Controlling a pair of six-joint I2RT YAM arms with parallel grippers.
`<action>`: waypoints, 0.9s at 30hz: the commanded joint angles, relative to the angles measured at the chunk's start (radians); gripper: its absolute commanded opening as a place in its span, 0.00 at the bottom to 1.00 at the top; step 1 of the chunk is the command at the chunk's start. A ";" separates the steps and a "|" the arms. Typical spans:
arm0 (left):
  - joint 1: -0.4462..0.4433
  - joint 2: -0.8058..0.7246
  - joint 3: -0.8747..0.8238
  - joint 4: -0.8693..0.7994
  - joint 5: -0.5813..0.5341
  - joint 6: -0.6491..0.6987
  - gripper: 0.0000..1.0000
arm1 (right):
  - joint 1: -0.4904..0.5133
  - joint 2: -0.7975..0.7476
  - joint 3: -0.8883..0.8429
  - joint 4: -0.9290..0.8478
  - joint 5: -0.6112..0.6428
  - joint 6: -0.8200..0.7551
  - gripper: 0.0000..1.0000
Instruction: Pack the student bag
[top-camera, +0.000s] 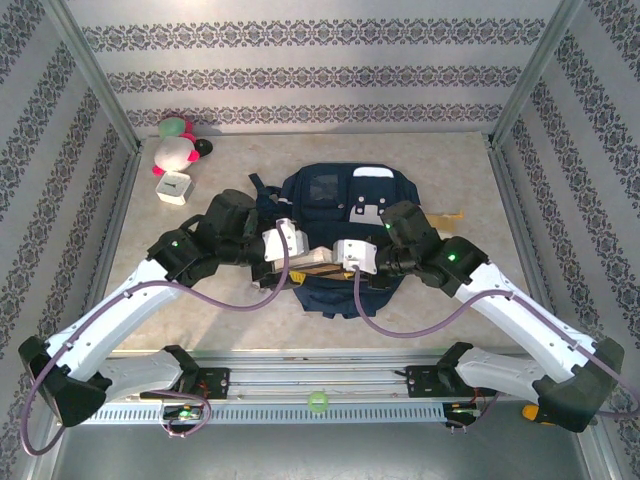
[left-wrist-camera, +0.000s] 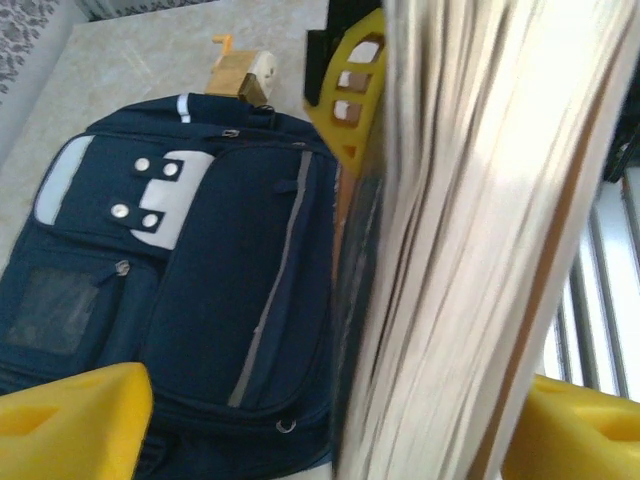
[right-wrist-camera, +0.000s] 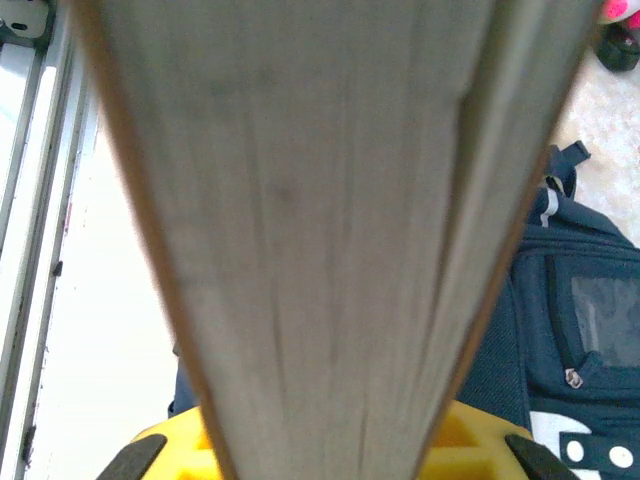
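Note:
The student bag (top-camera: 330, 200) lies flat mid-table, navy with grey-white buckle patches; it also shows in the left wrist view (left-wrist-camera: 230, 280) and the right wrist view (right-wrist-camera: 590, 330). A thick book (top-camera: 318, 262) hangs over the bag's near end between both arms. My right gripper (top-camera: 337, 265) is shut on the book (right-wrist-camera: 320, 200), whose page edges run up from between its yellow fingers (right-wrist-camera: 470, 445). My left gripper (left-wrist-camera: 330, 430) is open around the book (left-wrist-camera: 470, 250), with a wide gap at its left finger (left-wrist-camera: 75, 420). The right gripper's yellow finger (left-wrist-camera: 350, 100) shows beyond the book.
A pink, white and green plush toy (top-camera: 175, 145) and a small white box (top-camera: 175, 188) sit at the far left. A tan wooden object (top-camera: 452, 215) lies right of the bag. Patterned walls enclose three sides; a metal rail (top-camera: 320, 385) runs along the near edge.

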 joint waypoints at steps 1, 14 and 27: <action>-0.038 0.030 0.030 0.065 0.013 -0.028 0.72 | 0.008 -0.001 0.064 0.030 -0.025 -0.029 0.00; 0.138 -0.151 -0.149 0.375 0.271 -0.305 0.00 | -0.314 -0.203 -0.143 0.368 -0.378 0.391 0.73; 0.204 -0.185 -0.241 0.811 0.441 -0.639 0.00 | -0.517 -0.274 -0.422 1.197 -0.568 1.190 0.97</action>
